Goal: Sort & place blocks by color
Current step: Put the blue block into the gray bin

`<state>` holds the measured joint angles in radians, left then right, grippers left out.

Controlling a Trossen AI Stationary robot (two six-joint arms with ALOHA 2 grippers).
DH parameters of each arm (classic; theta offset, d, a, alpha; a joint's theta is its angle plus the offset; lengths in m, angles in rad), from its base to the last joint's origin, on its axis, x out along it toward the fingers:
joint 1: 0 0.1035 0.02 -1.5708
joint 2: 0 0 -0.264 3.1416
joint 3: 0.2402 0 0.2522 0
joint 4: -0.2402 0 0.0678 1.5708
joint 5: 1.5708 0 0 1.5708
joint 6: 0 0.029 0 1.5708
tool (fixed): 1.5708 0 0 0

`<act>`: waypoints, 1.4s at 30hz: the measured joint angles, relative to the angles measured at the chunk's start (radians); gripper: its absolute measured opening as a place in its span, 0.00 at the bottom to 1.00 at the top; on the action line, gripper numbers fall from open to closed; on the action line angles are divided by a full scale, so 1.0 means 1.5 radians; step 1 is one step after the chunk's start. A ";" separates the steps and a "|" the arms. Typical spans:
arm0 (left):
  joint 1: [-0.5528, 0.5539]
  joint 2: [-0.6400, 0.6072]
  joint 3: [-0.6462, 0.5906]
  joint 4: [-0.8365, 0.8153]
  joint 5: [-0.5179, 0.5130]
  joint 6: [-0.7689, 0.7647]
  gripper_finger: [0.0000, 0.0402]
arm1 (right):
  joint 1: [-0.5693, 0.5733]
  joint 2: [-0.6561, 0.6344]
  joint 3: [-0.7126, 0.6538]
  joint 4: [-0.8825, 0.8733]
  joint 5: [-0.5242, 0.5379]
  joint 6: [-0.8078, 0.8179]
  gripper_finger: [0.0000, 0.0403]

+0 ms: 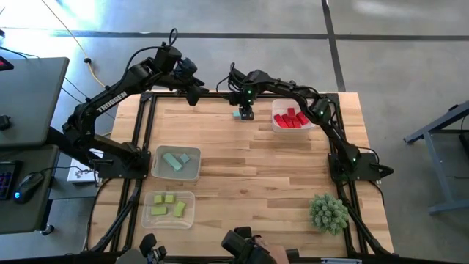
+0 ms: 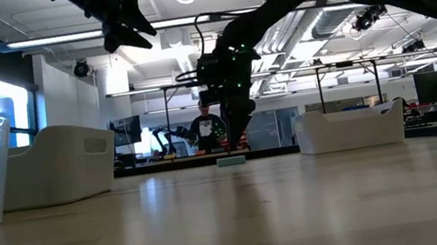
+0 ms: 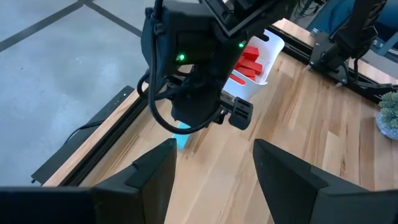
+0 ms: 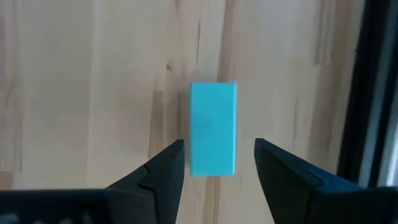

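Observation:
A teal block (image 4: 212, 127) lies flat on the table near its far edge, also seen from above (image 1: 237, 114) and as a low sliver in the low view (image 2: 231, 161). My right gripper (image 4: 217, 149) hangs just over it, pointing steeply down and open, one finger on either side of the block's end, with a small gap to each side. In the high view, my right gripper (image 1: 247, 111) stands left of the tray of red blocks (image 1: 292, 119). My left gripper (image 1: 196, 95) waits raised at the far left, open and holding nothing (image 3: 214, 152).
A grey tray with teal blocks (image 1: 176, 163) and a clear one with yellow-green blocks (image 1: 170, 207) sit at the left. The spiky green plant ball (image 1: 328, 213) stands near right. Black frame rails run along the table's edges (image 1: 220, 94). Bare wood lies in the middle.

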<state>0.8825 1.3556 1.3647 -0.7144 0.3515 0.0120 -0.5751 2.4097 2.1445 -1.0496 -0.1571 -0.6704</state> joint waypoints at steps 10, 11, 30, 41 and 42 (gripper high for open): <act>0.000 0.000 0.000 0.000 0.002 0.000 0.50 | 0.000 0.023 0.000 0.007 0.003 0.002 0.45; 0.000 0.000 0.000 0.000 0.002 0.000 0.50 | 0.000 0.024 0.000 0.001 0.000 0.006 0.45; -0.001 0.000 0.000 0.000 0.000 -0.016 0.50 | 0.013 0.047 0.003 -0.045 -0.007 0.059 0.24; -0.001 0.000 0.000 -0.015 0.003 -0.042 0.50 | 0.022 0.043 0.003 -0.064 0.015 0.190 0.23; -0.001 0.000 0.000 -0.019 0.003 -0.044 0.50 | 0.022 0.040 0.002 -0.072 0.016 0.202 0.23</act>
<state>0.8818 1.3560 1.3647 -0.7426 0.3557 -0.0538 -0.5415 2.4702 2.1476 -1.1580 -0.1324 -0.3667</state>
